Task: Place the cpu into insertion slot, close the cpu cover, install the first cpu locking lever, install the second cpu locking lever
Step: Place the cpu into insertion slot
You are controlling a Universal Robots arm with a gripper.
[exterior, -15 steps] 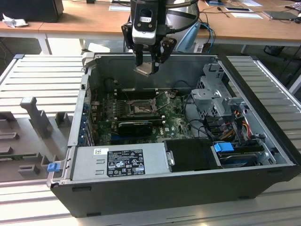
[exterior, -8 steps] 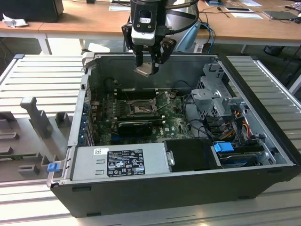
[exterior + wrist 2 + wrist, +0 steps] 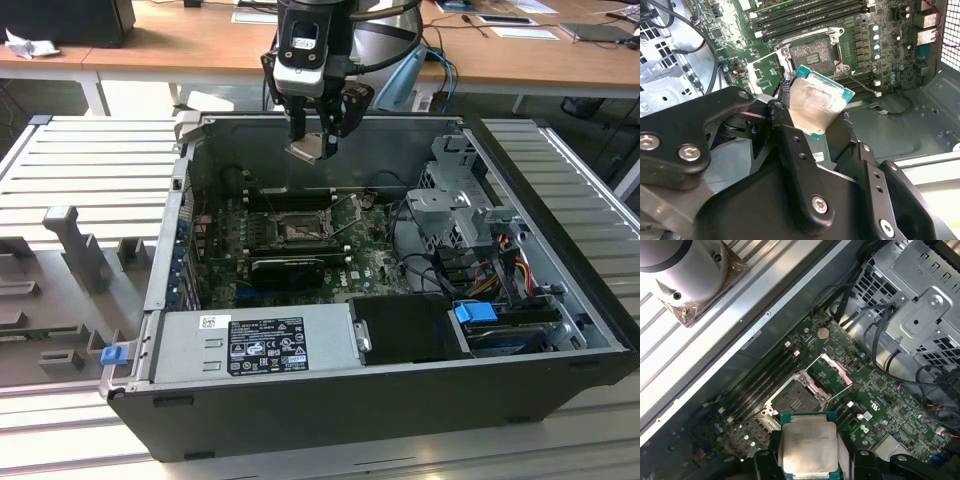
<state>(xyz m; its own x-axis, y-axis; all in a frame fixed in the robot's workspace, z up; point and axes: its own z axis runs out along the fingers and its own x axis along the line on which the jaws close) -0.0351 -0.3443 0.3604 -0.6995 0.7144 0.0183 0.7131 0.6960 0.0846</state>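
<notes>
My pincer (image 3: pixel 817 127) is clenched on the cpu (image 3: pixel 815 102), with my black fingers (image 3: pixel 790 145) bearing on two opposite edges. The cpu is a flat square chip. Its top is pale silvery-grey metal with dull smeared patches, bordered by a narrow teal-green rim. It projects past my fingertips, and in the exterior view it hangs tilted, clear of every surface. The insertion slot (image 3: pixel 792 399) lies below and beyond my pincer, well apart from the cpu. Its silver-grey frame and dark centre are uncovered. The cpu cover (image 3: pixel 837 367), a thin silver-grey frame with a window, stands swung open along one edge of the slot. Farther out, long black memory slots (image 3: pixel 810 20) run beside the slot on the green circuit board (image 3: pixel 890 405), all inside the open computer case (image 3: pixel 300 400).
</notes>
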